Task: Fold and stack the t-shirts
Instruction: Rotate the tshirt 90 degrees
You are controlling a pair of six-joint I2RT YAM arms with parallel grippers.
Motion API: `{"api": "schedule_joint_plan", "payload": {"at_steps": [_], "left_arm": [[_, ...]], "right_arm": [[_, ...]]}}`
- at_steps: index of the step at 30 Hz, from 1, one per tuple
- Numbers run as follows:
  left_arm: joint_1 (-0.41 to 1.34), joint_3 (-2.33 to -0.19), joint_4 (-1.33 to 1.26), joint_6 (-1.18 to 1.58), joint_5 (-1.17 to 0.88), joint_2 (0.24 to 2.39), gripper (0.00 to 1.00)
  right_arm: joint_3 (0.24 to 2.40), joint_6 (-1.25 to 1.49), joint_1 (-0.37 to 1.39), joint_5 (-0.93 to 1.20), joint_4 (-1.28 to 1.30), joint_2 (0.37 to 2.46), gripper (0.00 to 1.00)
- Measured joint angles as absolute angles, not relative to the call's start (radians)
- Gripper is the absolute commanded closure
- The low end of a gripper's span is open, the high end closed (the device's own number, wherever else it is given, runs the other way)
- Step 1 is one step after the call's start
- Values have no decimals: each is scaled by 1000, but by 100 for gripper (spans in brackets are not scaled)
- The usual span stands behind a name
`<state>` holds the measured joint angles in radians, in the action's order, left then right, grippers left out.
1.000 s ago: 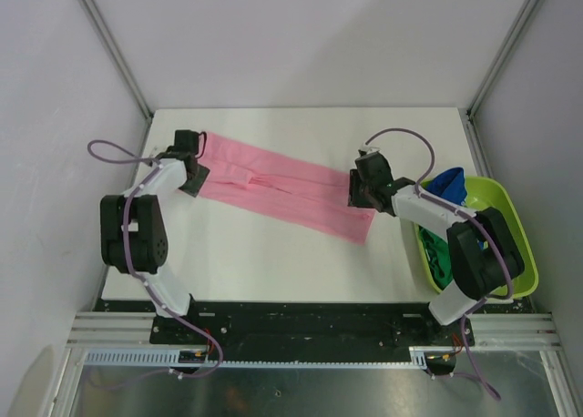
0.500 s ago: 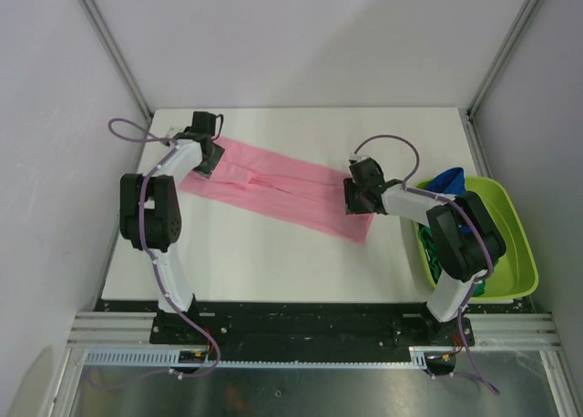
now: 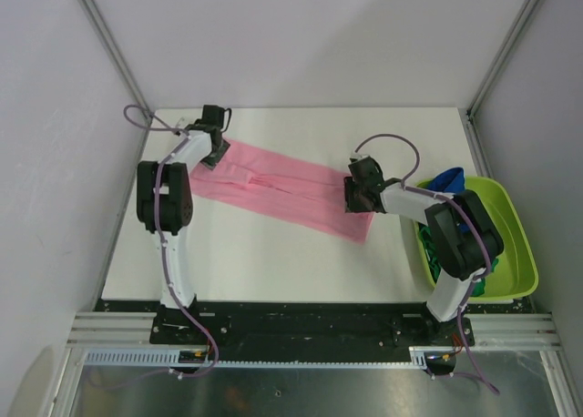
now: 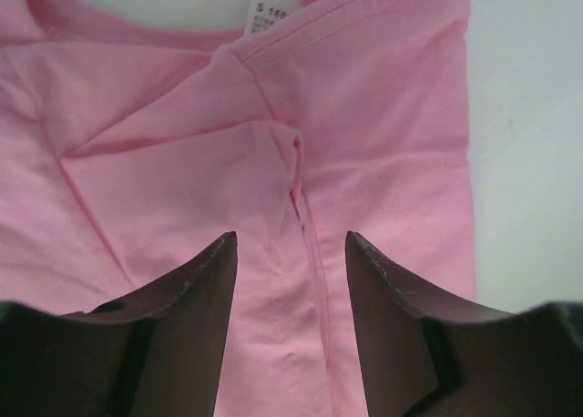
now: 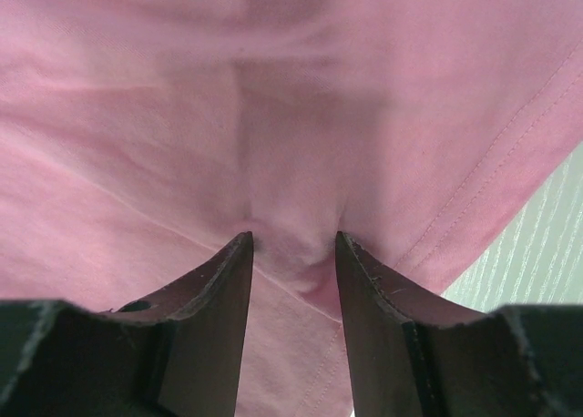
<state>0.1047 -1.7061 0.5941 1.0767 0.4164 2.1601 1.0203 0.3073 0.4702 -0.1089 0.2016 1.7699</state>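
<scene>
Reaching for both ends of a pink t-shirt (image 3: 282,189)

Right gripper (image 5: 292,242), jaws spread, presses its tips into the hem end, cloth puckering between them. Left gripper (image 4: 290,244), jaws spread too, hovers over the collar end, label (image 4: 271,15) ahead. The limp, light fabric probably needs pinching at folded edges.

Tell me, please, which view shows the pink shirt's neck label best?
The left wrist view: the white label sits at the pink t-shirt's collar, print partly cropped. The top view shows the shirt, the label indiscernible; the right wrist view, only plain fabric.
</scene>
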Motion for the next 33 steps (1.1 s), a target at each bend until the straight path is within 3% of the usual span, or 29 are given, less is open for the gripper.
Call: {"api": "schedule_joint_plan", "payload": {"at_steps": [8,16,33], "left_arm": [[105,-1814,599,941,418,2264,52],[104,-1983,617,758,405,2383,54],[163,-2356,608,450,139,2605,54]], "right_arm": [[1028,394,538,-141,224,1771,54],[1033,558,737,-152,237,1773,54],[1130,813,982,-83,138,1882,53]]}}
